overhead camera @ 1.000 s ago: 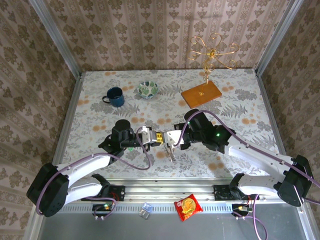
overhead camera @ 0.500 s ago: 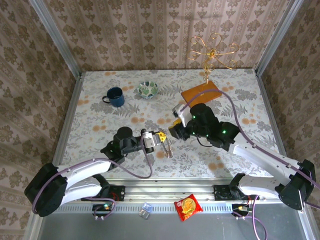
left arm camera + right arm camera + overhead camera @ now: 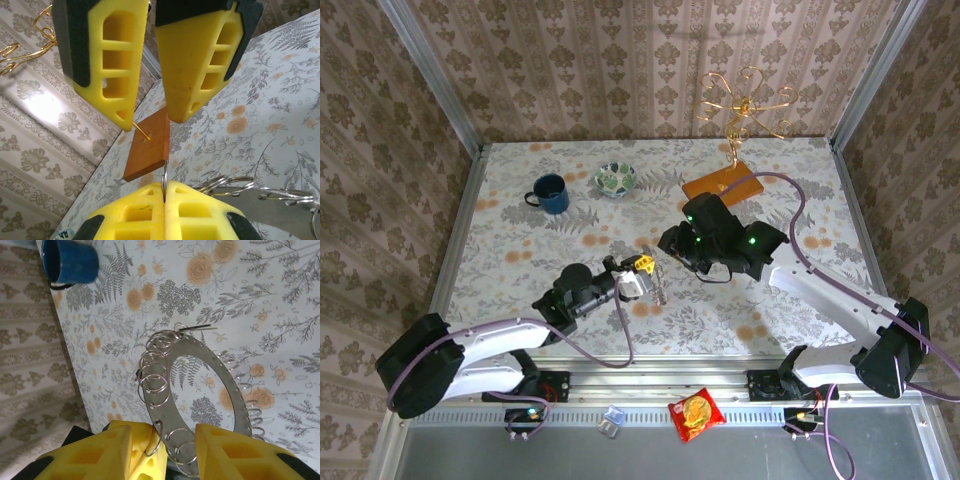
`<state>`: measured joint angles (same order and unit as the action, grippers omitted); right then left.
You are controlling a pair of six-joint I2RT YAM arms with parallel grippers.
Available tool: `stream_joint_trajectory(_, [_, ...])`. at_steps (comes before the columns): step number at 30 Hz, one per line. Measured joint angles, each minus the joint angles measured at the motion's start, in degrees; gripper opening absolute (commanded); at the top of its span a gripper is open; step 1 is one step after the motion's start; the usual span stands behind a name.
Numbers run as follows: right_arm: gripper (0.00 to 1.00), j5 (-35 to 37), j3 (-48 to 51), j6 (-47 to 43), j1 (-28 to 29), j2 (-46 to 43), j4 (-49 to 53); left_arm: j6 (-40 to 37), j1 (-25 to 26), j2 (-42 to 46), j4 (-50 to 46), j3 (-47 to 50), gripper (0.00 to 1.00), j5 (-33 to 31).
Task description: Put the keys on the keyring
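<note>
Floral-print table [image 3: 510, 250], patterned walls [image 3: 620, 70] behind. Left gripper [image 3: 164, 187] clamped tight on a thin edge of the keyring [image 3: 227, 390]. Right gripper [image 3: 164, 432] part open, clear of it

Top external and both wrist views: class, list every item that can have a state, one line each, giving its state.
left gripper: shut on the edge of the keyring's plate.
right gripper: open, clear of the keyring.
keyring: gripped, with split rings threaded around its plate.
blue mug: upright.
bowl: upright.
</note>
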<state>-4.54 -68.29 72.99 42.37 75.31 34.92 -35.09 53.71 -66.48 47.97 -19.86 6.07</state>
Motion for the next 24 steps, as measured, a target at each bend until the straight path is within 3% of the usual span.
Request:
stream_joint_trajectory(15, [0.26, -3.52, 0.04, 9.94, -0.24, 2.97, -4.76, -0.98, 1.40, -4.48, 5.46, 0.00, 0.00, -3.06])
stream_joint_trajectory(24, [0.31, -2.84, 0.42, 10.97, -0.87, 3.43, -4.17, -1.88, 1.64, -5.05, 5.88, 0.00, 0.00, -3.80])
